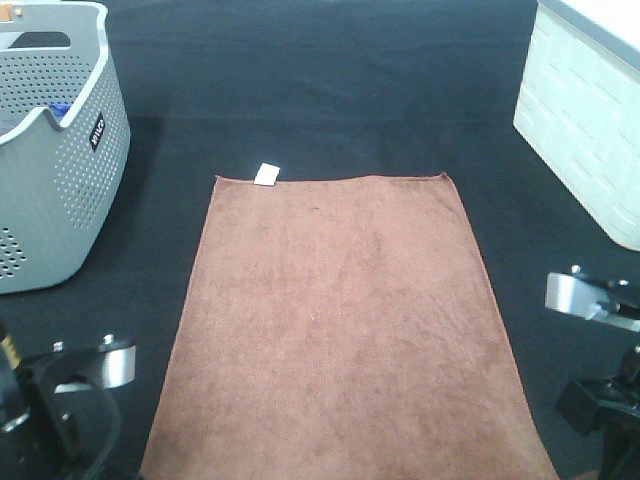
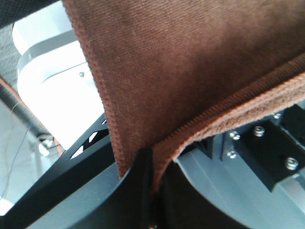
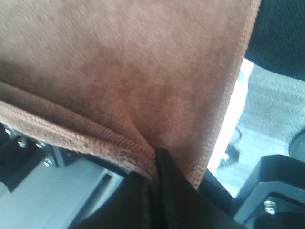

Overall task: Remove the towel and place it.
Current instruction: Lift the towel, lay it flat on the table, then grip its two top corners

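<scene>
Reddish-brown microfibre towel (image 1: 340, 320) lies spread flat on the dark surface (image 1: 330, 90), long side running away from the robot, far edge straight, small white tag (image 1: 266, 174) poking out at the far corner on the grey-basket side. Near edge leaves the bottom of the high view, so its corners read only from the wrist views. Left gripper (image 2: 151, 167): jaws together, clamped on the stitched hem at one near corner, cloth folding over the pinch. Right gripper (image 3: 159, 164): the same, closed on the hem at the other near corner. Likely reason for the paired corner hold: tension across the near edge keeps the cloth wide and unwrinkled, so it settles as a sheet rather than a heap. Flat lie and square far edge suggest the placing is nearly done, with release the step left. Grey perforated basket (image 1: 70, 190) stands on the left, apart from the towel, a blue item (image 1: 58, 108) just visible inside. White container (image 1: 585, 120) stands on the right, also clear of the cloth. Count: one towel, one tag, two grippers, one grey basket, one white container, one blue item.
</scene>
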`<state>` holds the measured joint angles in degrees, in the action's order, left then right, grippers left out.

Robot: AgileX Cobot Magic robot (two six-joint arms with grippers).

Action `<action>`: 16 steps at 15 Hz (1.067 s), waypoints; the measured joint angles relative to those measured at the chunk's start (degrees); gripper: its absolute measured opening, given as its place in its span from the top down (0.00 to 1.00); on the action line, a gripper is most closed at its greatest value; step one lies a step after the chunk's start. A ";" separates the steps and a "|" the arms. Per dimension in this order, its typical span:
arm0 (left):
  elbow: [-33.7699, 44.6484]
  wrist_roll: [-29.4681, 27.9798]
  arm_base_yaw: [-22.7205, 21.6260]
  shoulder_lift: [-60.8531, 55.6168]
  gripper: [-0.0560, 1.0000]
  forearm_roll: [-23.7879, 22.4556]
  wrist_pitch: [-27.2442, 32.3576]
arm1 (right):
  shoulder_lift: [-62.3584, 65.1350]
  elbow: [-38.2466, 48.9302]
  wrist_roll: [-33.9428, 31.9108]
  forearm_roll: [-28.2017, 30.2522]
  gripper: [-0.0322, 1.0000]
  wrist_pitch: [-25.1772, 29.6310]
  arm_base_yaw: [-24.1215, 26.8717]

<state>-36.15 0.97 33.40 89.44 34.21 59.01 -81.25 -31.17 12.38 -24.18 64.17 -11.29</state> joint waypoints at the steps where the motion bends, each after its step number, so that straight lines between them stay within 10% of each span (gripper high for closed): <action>1: -0.97 0.00 0.00 0.23 0.95 -0.69 0.00 | -1.20 0.57 0.40 0.17 0.96 -0.06 0.00; 8: -2.23 0.17 0.00 0.57 0.92 -1.38 0.57 | -2.92 1.66 1.55 0.17 0.86 -0.57 0.06; 13: -2.23 2.06 0.00 0.69 0.38 1.55 0.92 | -2.92 1.66 1.55 -2.06 0.38 -1.03 0.11; 16: -2.69 1.72 0.00 0.74 0.29 1.55 0.92 | -2.92 1.60 1.55 -2.29 0.29 -1.83 0.11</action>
<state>-38.85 2.69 33.40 90.18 35.75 59.93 -84.17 -29.56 13.92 -26.47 62.34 -11.17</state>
